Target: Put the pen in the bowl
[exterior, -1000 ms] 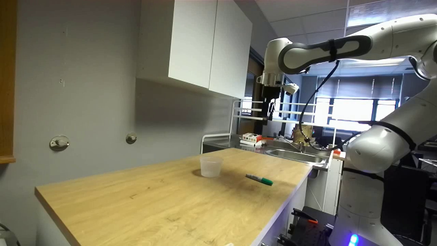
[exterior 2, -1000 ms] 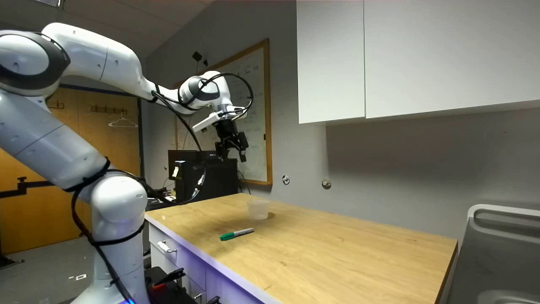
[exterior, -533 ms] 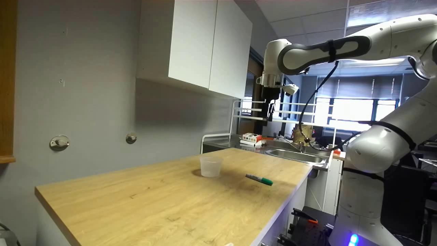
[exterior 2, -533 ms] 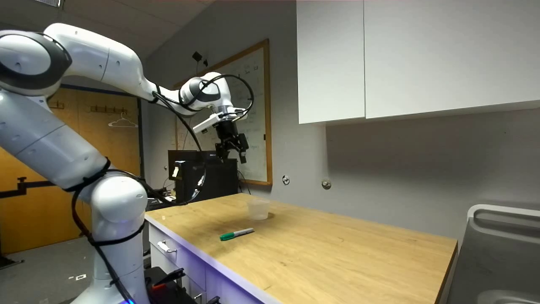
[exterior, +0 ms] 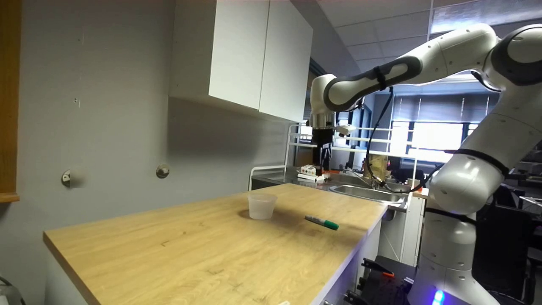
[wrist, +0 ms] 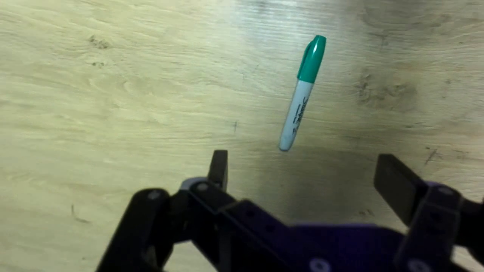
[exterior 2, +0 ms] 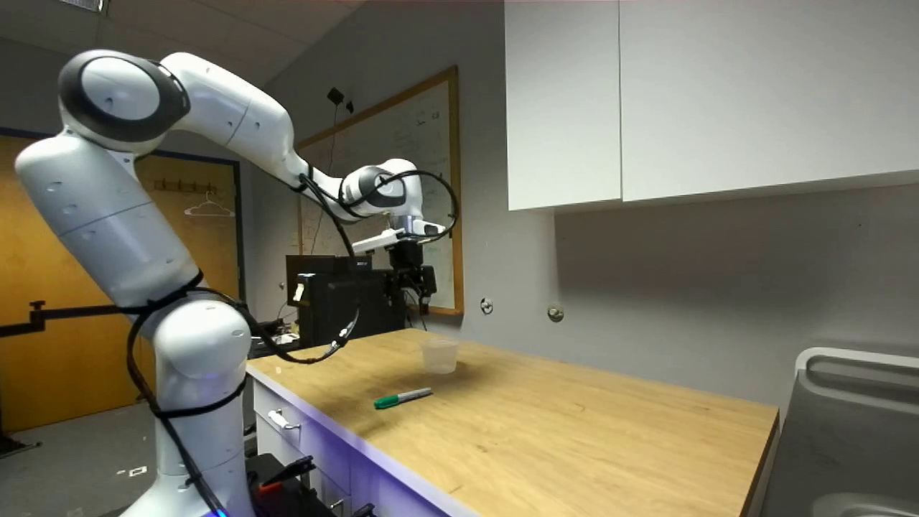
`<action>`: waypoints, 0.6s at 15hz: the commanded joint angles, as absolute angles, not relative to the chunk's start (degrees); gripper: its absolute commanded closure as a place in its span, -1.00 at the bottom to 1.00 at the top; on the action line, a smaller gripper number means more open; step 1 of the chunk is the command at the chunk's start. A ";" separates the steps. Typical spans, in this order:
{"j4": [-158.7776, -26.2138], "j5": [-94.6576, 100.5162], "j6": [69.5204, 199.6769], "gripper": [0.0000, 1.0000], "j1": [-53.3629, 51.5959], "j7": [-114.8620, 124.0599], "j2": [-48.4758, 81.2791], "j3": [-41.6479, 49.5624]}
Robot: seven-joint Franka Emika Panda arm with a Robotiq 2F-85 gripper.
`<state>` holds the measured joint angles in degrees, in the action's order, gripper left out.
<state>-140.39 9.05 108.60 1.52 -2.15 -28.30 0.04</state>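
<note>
Can see light wood table point(exterior 2: 574, 431) w/ dark spots point(wrist: 391, 92), grey wall point(exterior: 127, 127) beside it, white cupbds point(exterior: 241, 55) up high, plus sink point(exterior: 368, 192) past table's end. Got pen point(wrist: 302, 93) lying flat on table, nr cloudy bowl point(exterior: 261, 207) but apart; has green cap, pale body, black writing. See gripper point(wrist: 303, 170) up above table, w/ fingers point(wrist: 399, 187) spread wide.

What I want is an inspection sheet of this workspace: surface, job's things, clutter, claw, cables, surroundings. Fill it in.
Surface: wooden counter with small dark marks.
Job's things: pen, green cap on, lying on the counter; bowl, upright, apart from the pen.
Clutter: pale scrap near the counter's edge, too small to identify.
Claw: open, holding nothing, above the counter.
Cables: black cable along the arm, with a slack loop.
Surroundings: cabinet overhead, sink past the counter's end, whiteboard.
</note>
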 commanded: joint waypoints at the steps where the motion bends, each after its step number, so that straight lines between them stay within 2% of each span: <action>1: -136.41 3.05 106.36 -1.00 1.03 -2.46 -19.76 2.22; 9: -134.27 -5.48 101.91 -1.00 2.51 -2.48 -9.29 4.49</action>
<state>-136.91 -3.26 104.41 1.90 -2.26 -12.69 3.86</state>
